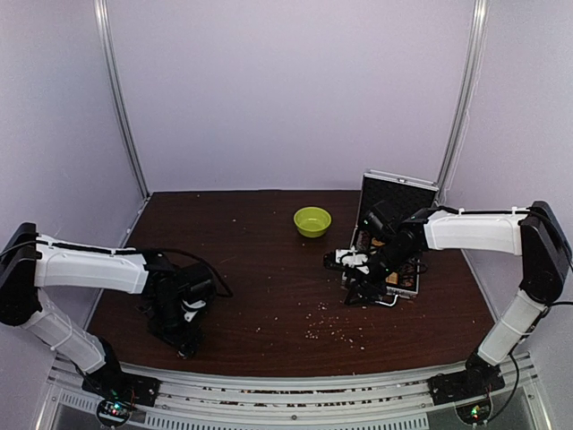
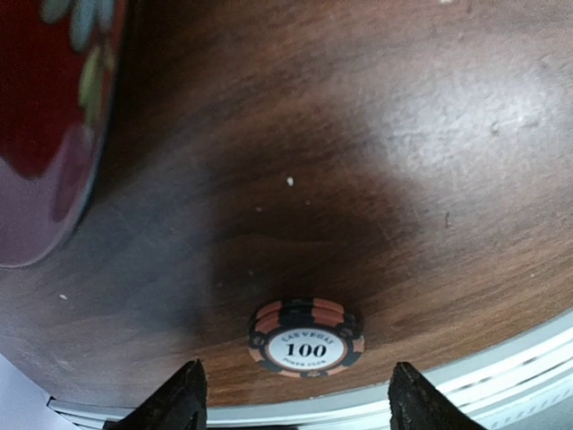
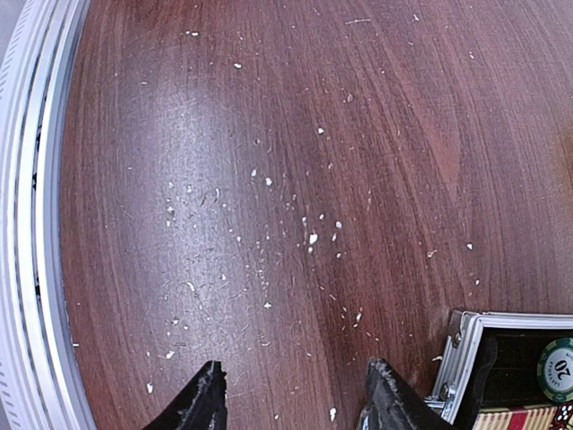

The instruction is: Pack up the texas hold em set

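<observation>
The silver case [image 1: 400,240] of the texas hold em set lies open at the right of the table, its lid upright. In the right wrist view its metal corner [image 3: 464,356] shows at lower right, with a green chip [image 3: 557,369] on the black lining. My right gripper [image 3: 297,387] is open over bare wood just left of the case, also seen in the top view [image 1: 361,288]. A short stack of orange-and-black "100" chips [image 2: 307,338] lies near the table's front edge. My left gripper [image 2: 295,396] stands open just short of it, low at front left [image 1: 183,336]. Cards and a red die can be made out in the case.
A lime-green bowl [image 1: 312,220] sits behind the middle of the table. The red patterned round tin [image 2: 45,125] is close on the left in the left wrist view. White crumbs [image 1: 327,327] are scattered at front centre. The metal table rail [image 2: 501,376] runs right in front of the chips.
</observation>
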